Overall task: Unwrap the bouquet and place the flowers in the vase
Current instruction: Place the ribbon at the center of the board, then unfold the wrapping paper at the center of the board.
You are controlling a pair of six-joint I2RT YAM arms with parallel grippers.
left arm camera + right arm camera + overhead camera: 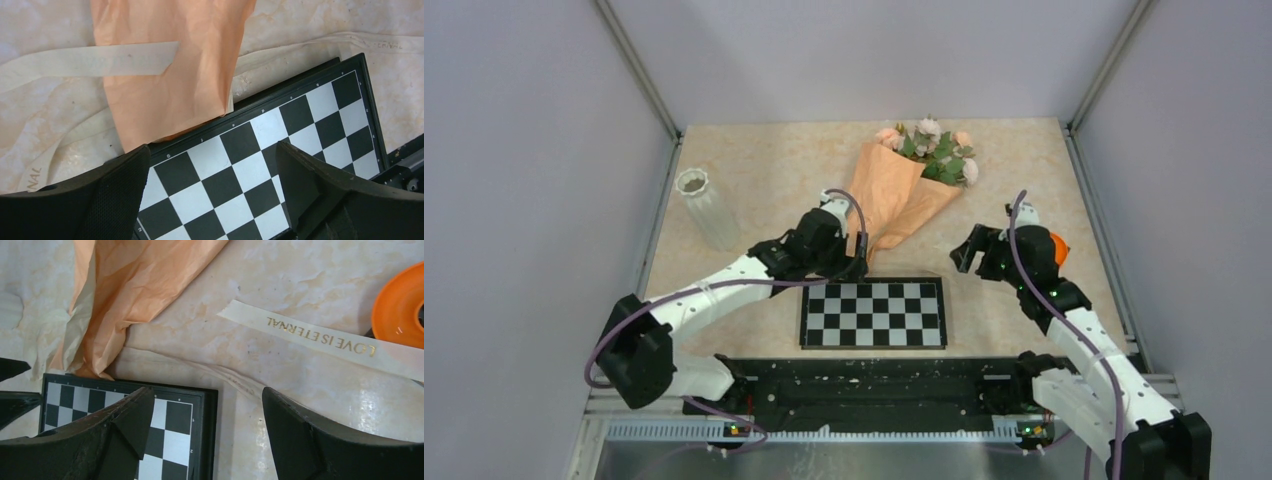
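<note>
Two claws gape wide, holding nothing: left gripper [212, 150] and right gripper [207, 392]. The bouquet [904, 185] looks light, its paper soft and crinkly; pinch a loose edge gently.

**3 cameras: 1 high overview, 2 close wrist views.**
The top view looks down from above and behind the arm bases over the whole table [754, 170]. Each wrist view faces down past the left gripper [212, 149] or right gripper [207, 392], close to the surface; both share the chessboard [280, 145] under the fingertips and the bouquet [170, 75] paper ahead of them.
</note>
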